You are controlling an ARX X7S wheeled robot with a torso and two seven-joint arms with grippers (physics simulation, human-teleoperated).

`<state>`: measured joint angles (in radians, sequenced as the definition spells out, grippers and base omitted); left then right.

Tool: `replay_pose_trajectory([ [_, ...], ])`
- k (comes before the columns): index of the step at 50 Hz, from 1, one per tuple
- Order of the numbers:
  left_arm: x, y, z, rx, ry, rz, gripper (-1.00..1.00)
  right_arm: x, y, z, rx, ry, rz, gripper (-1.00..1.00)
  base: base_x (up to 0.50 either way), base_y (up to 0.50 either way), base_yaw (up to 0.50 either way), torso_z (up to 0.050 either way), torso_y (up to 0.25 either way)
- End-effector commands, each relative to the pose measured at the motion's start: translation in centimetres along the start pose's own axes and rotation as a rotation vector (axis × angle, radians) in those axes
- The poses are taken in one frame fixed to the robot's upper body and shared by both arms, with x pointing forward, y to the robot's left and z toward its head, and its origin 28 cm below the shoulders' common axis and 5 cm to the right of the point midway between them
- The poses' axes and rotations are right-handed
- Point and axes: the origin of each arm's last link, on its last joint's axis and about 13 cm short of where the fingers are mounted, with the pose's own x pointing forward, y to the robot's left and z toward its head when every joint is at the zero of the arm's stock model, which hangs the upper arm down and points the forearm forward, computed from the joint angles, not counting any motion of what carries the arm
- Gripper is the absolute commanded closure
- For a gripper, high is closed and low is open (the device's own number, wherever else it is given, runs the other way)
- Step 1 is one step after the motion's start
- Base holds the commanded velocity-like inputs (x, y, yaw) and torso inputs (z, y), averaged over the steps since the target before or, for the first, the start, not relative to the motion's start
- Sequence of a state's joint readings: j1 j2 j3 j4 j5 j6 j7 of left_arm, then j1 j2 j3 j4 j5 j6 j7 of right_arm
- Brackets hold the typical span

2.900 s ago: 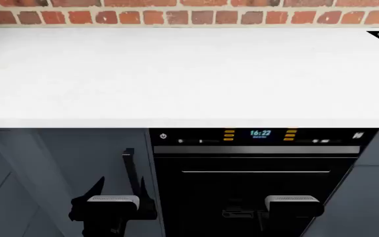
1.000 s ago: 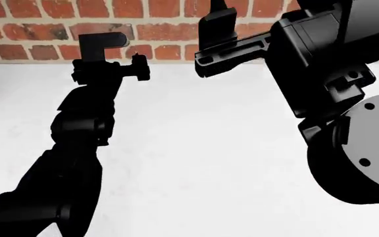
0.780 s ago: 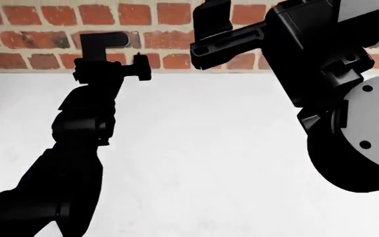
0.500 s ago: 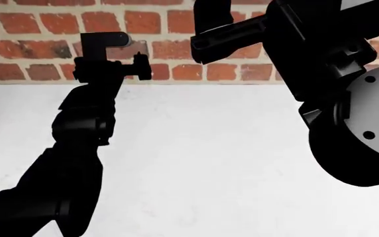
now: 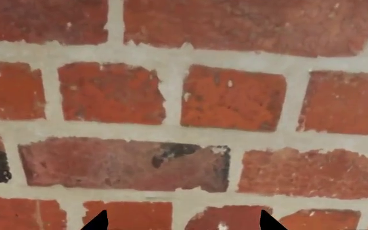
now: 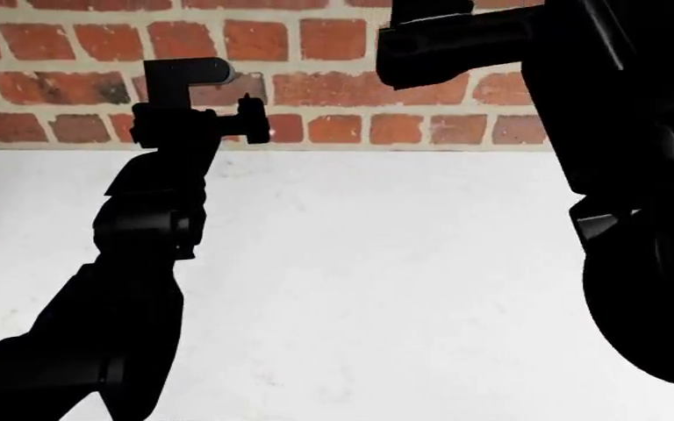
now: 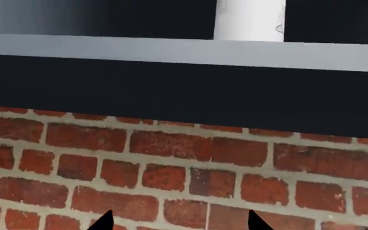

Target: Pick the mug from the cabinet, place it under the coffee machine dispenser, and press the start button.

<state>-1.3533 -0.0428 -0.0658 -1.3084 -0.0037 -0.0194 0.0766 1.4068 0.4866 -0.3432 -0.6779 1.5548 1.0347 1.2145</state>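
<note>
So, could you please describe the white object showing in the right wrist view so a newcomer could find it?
Start at the red brick wall, then go up to the dark cabinet's pale grey shelf edge. A plain white cylindrical object stands on it, the only white thing against the dark interior.

We see flat, even simulator light, bright white countertop nearly blown out, both arms as near-black silhouettes, crisp brick wall close up, no blur, faint shadows.
</note>
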Motion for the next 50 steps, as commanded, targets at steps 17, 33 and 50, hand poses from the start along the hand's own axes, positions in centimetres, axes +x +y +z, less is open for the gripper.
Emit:
replay_pose_trajectory([
  [17, -0.1, -0.1, -0.3, 0.051, 0.058, 0.089, -1.00, -5.2, 1.6, 6.9, -0.040, -0.347, -0.105, -1.00, 0.00, 0.00, 0.00, 0.000, 0.000],
  [33, -0.3, -0.1, -0.6, 0.126, 0.109, 0.170, -1.00, -4.6, 1.9, 12.5, -0.087, -0.477, -0.149, -1.00, 0.00, 0.00, 0.00, 0.000, 0.000],
  [50, -0.3, -0.2, -0.7, 0.156, 0.118, 0.175, -1.00, 4.8, 0.0, 15.0, -0.053, -0.260, -0.231, -1.00, 0.00, 0.00, 0.00, 0.000, 0.000],
])
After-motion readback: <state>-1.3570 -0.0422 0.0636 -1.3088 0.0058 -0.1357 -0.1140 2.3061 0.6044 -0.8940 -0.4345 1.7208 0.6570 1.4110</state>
